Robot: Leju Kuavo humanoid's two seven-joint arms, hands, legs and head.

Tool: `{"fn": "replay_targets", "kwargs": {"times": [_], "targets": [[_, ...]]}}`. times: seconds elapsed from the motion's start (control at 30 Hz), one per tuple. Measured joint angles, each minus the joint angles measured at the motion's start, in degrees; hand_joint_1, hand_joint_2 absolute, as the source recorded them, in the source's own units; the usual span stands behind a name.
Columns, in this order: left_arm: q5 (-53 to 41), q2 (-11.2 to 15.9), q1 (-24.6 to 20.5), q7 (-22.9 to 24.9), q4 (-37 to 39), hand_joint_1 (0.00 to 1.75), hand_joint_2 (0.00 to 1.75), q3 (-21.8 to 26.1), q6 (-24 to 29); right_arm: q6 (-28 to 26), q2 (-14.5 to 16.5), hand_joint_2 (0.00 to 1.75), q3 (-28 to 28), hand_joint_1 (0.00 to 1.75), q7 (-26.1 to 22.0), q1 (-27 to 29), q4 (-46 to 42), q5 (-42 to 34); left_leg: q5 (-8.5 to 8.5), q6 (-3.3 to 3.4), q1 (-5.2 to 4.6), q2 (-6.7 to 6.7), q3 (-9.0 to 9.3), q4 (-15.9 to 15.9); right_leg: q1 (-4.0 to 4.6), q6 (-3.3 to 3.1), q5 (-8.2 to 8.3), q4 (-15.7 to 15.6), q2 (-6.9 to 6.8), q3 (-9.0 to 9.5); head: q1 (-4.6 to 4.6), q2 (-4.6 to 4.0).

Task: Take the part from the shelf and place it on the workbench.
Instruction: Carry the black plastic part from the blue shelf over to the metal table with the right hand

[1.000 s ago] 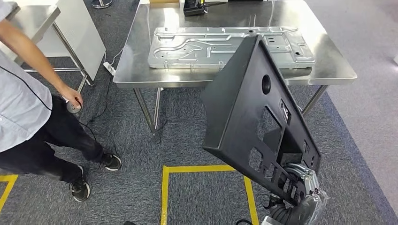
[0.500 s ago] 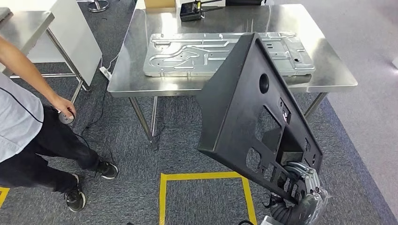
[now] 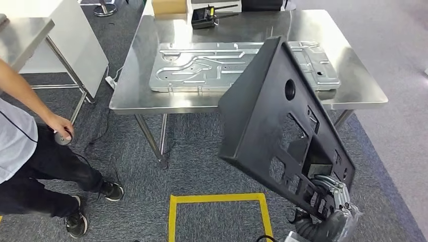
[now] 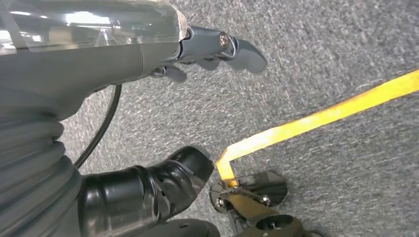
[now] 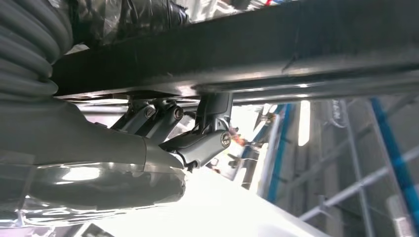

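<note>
Up close, the right hand has its fingers clamped on the lower edge of the part, a broad matte black plastic panel with a round hole and angular cutouts, held tilted in the air just in front of the table. On the table's polished steel top lies a ribbed, stamped metal sheet. Left hand hangs over grey carpet, fingers apart, holding nothing.
</note>
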Motion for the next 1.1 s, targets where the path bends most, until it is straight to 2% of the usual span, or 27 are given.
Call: {"fn": "replay_targets", "kwargs": {"times": [0.03,0.1,0.2,0.23,0.27,0.33,0.37,0.4,0.47,0.57,0.6,0.63,0.7,0.73,0.77,0.8,0.83,0.87,0.9,0.93,1.03,1.1], "targets": [[0.0,0.0,0.0,0.0,0.0,0.00,1.75,0.0,0.0,0.0,0.0,1.75,-0.2,1.75,0.0,0.0,-0.1,0.0,-0.14,-0.28,0.06,-0.01,0.11,0.6,-0.07,-0.45,-0.10,-0.2,0.09,0.38,-0.02,-0.01],[-0.1,0.0,0.0,0.0,0.0,0.00,1.75,0.0,0.0,0.0,0.0,1.75,-0.4,1.75,0.0,-0.1,-0.5,0.1,-1.52,-0.71,0.19,-0.05,-1.87,4.6,-0.12,-1.17,-0.39,-0.5,0.13,1.22,-0.11,-0.01],[-0.3,0.0,-0.1,0.0,0.0,0.00,1.75,-0.1,0.0,0.0,0.0,1.75,-0.6,1.75,0.0,-0.2,-0.9,0.1,-5.54,-0.95,0.20,-0.07,-8.72,15.0,0.18,-1.80,-1.12,-0.5,0.15,1.89,-0.16,-0.01],[-0.4,0.0,0.0,0.0,0.0,0.00,1.75,-0.1,0.0,0.0,0.0,1.75,-0.7,1.75,0.0,-0.1,-1.0,0.1,-5.63,-0.85,0.19,-0.06,-10.34,16.5,0.33,-1.87,-1.40,-0.5,0.25,2.20,-0.16,-0.01],[-0.5,0.0,0.1,0.0,0.0,0.00,1.75,-0.2,0.0,0.0,0.0,1.75,-0.8,1.75,0.0,-0.1,-1.1,0.1,-4.39,-0.66,0.16,-0.07,-10.94,16.0,0.47,-1.89,-1.70,-0.5,0.37,2.61,-0.16,-0.01],[-0.7,0.0,0.3,0.0,0.0,0.00,1.75,-0.3,0.0,0.0,0.0,1.75,-1.1,1.75,0.0,-0.1,-1.5,0.1,1.08,0.14,-0.07,-0.06,-9.55,9.4,0.71,-1.83,-2.39,-0.6,0.53,3.60,-0.16,-0.01],[-0.7,0.0,0.3,0.0,0.0,0.00,1.75,-0.4,0.0,0.0,0.0,1.75,-1.1,1.75,0.0,-0.1,-1.7,0.0,2.72,0.57,-0.31,-0.05,-8.64,6.2,0.84,-1.71,-2.71,-0.6,0.54,4.07,-0.14,-0.01],[-0.7,0.1,0.2,0.1,0.0,0.00,1.75,-0.5,0.0,0.0,0.0,1.75,-1.2,1.75,0.0,-0.1,-1.8,0.0,3.11,0.96,-0.59,-0.09,-7.95,3.7,0.88,-1.49,-3.00,-0.6,0.57,4.31,-0.19,-0.01],[-0.8,0.2,0.1,0.5,0.0,0.00,1.75,-0.7,0.0,0.0,-0.1,1.75,-1.3,1.75,0.0,-0.1,-2.1,-0.2,2.19,1.41,-1.01,-0.24,-7.53,2.5,0.89,-0.79,-3.54,-0.6,0.63,4.54,-0.28,-0.01],[-0.9,0.1,0.3,1.1,0.0,0.00,1.75,-0.8,0.0,0.0,-0.3,1.75,-1.6,1.75,0.0,-0.1,-2.9,-0.4,3.87,2.03,-0.63,-0.31,-6.11,1.0,1.00,0.23,-4.73,0.3,0.62,4.86,-0.30,-0.01],[-0.9,0.1,0.2,1.2,0.0,0.00,1.75,-0.9,0.0,0.0,-0.4,1.75,-1.8,1.75,0.0,-0.2,-3.2,-0.4,4.12,2.27,-0.43,-0.26,-5.54,0.6,0.99,0.50,-5.75,2.3,0.56,4.08,-0.29,-0.01],[-1.0,0.1,0.1,1.2,0.0,0.00,1.75,-0.9,0.0,0.0,-0.6,1.75,-2.0,1.75,0.0,-0.3,-3.4,-0.4,4.12,2.45,-0.34,-0.21,-5.20,0.3,0.83,0.70,-7.10,5.2,0.48,2.50,-0.26,-0.01],[-1.1,0.1,-0.1,1.2,0.0,0.00,1.75,-0.9,0.0,0.0,-0.9,1.75,-2.3,1.75,0.0,-0.4,-3.6,-0.4,3.66,2.68,-0.33,-0.22,-4.77,0.3,0.61,1.10,-9.56,12.3,0.41,-2.03,-0.25,-0.01],[-1.1,0.1,0.0,1.3,0.0,0.00,1.75,-0.9,0.0,0.0,-1.1,1.75,-2.4,1.75,0.0,-0.4,-3.6,-0.4,3.31,2.67,-0.33,-0.24,-4.46,0.3,0.51,1.24,-9.49,14.3,0.39,-3.78,-0.25,-0.01],[-1.1,0.1,0.0,1.3,0.0,0.00,1.75,-0.9,0.0,0.0,-1.2,1.75,-2.4,1.75,0.0,-0.4,-3.6,-0.4,2.89,2.58,-0.34,-0.27,-4.00,0.3,0.43,1.33,-8.15,14.3,0.37,-4.58,-0.25,-0.01],[-1.1,0.1,0.1,1.4,0.0,0.00,1.75,-0.9,0.0,0.0,-1.3,1.75,-2.4,1.75,0.0,-0.5,-3.6,-0.4,2.41,2.45,-0.32,-0.32,-3.38,0.3,0.34,1.36,-5.74,12.2,0.33,-4.30,-0.25,-0.01],[-1.2,0.0,0.1,1.4,0.0,0.00,1.75,-0.9,0.0,0.0,-1.4,1.75,-2.5,1.75,0.0,-0.5,-3.6,-0.4,1.87,2.27,-0.31,-0.37,-2.69,0.3,0.28,1.29,-2.87,8.6,0.29,-3.20,-0.24,-0.01],[-1.2,0.0,0.1,1.4,0.0,0.00,1.75,-1.0,0.0,0.0,-1.5,1.75,-2.5,1.75,0.0,-0.6,-3.6,-0.4,1.32,2.03,-0.39,-0.41,-2.12,0.3,0.34,1.10,-0.83,5.1,0.26,-1.92,-0.23,-0.01],[-1.3,0.0,0.0,1.4,0.0,0.00,1.75,-1.0,0.0,0.0,-1.6,1.75,-2.5,1.75,0.0,-0.7,-3.6,-0.4,0.86,1.72,-0.46,-0.49,-1.76,0.4,0.42,0.78,0.25,2.4,0.25,-0.75,-0.21,-0.01],[-1.3,0.0,0.0,1.4,0.0,0.00,1.75,-1.0,0.0,0.0,-1.6,1.75,-2.6,1.75,0.0,-0.8,-3.7,-0.4,0.52,1.42,-0.51,-0.53,-1.57,0.3,0.55,0.43,0.46,0.9,0.26,-0.07,-0.23,-0.01],[-1.4,0.0,-0.3,1.4,0.0,0.00,1.75,-1.0,0.0,0.0,-1.8,1.75,-2.7,1.75,0.0,-0.9,-3.9,-0.4,-0.06,0.50,-0.51,-0.55,-1.08,-0.1,0.61,-0.64,-0.37,-0.2,0.38,0.68,-0.33,-0.01],[-1.4,0.0,-0.4,1.4,0.0,0.00,1.75,-1.0,0.0,0.0,-1.8,1.75,-2.7,1.75,0.0,-1.0,-4.0,-0.4,-1.35,-0.10,-0.44,-0.53,-1.74,1.9,0.38,-1.29,-0.62,-0.9,0.30,1.58,-0.39,-0.01]]}}
